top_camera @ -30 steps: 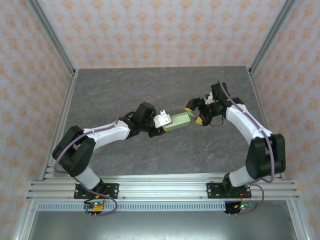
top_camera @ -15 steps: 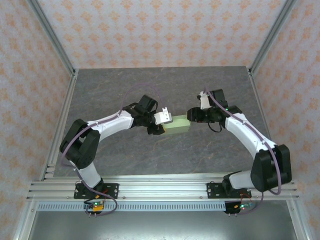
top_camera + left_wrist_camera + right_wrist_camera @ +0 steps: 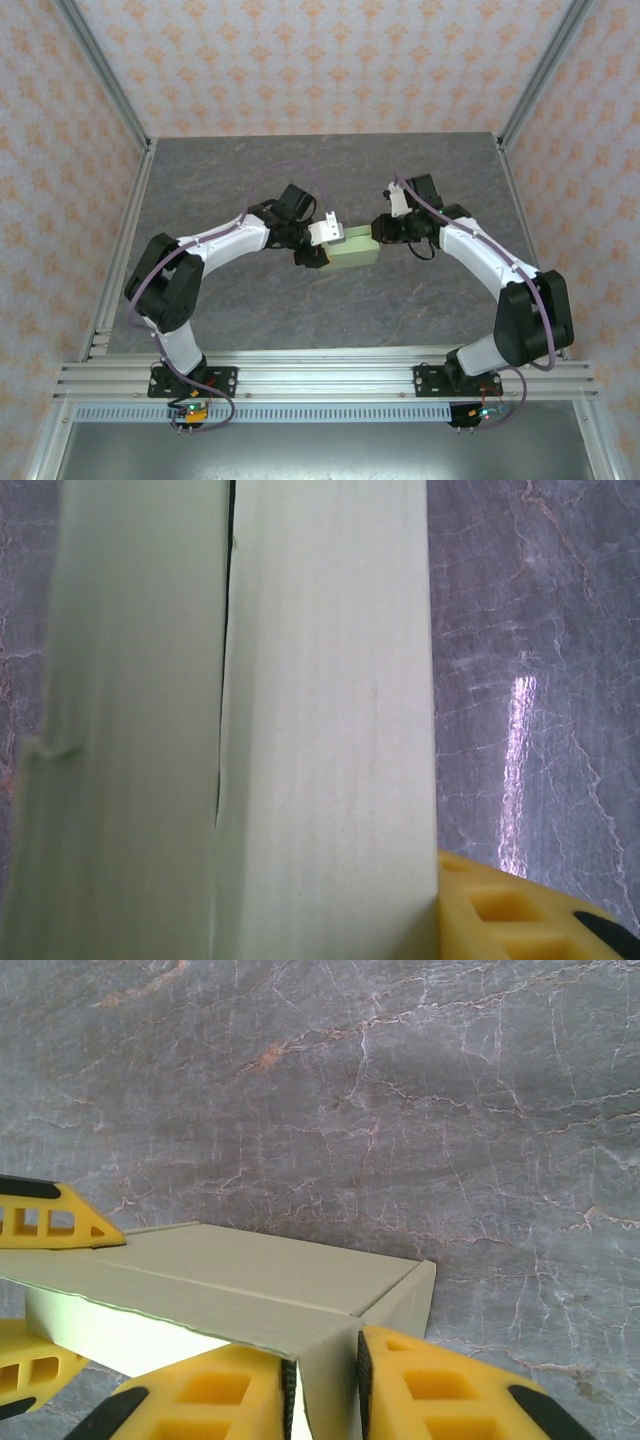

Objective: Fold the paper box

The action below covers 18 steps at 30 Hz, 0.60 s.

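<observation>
The pale light-green thin-card paper box (image 3: 353, 248) is folded into a small shallow rectangular shape. It lies approx. mid-way across the dark grey marble-look counter (image 3: 250, 300), stretched btwn the two arms. From here I can't tell whether it rests on the counter or is held just off it.

The left claw (image 3: 327, 249) is at the box's left end and clamped onto it. In the right wrist view its two yellow fingers (image 3: 55, 1222) show at the far end of the box, one above the card and one below. In the left wrist view the box runs straight out from that claw, w/ one yellow fingertip (image 3: 510, 905) flush against its right edge. A thin dark seam (image 3: 224, 680) runs lengthwise where two panels meet.

The right claw (image 3: 380, 230) is at the opposite end, i.e. the box's right end, and closing on the card. In its own wrist view its two yellow pads (image 3: 220, 1395) stand either side of the near corner wall of the box, w/ a clear gap still btwn them. The top panel slopes away from that corner toward the left claw.
</observation>
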Tool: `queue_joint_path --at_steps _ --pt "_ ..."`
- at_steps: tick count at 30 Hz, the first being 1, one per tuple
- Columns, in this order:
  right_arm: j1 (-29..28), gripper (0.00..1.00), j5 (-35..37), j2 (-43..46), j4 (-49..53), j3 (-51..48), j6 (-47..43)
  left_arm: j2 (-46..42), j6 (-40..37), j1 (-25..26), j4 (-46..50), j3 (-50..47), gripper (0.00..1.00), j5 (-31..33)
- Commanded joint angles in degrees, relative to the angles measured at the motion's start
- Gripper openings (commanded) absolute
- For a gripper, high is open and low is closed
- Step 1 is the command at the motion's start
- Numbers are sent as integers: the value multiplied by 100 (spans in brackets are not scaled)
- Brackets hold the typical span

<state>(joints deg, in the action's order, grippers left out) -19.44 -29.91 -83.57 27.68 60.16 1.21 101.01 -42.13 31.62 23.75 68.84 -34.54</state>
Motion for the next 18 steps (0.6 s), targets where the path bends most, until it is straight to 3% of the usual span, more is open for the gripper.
queue_joint_path --at_steps 1,12,18 --pt "-112 26 205 -32 219 270 52 94 -123 -4 286 158 44 -24" --pt "-228 11 247 -217 339 164 268 165 349 -47 -129 140 46 159" --pt "-454 11 679 -62 -89 -223 619 148 837 -49 -468 6 50 448"
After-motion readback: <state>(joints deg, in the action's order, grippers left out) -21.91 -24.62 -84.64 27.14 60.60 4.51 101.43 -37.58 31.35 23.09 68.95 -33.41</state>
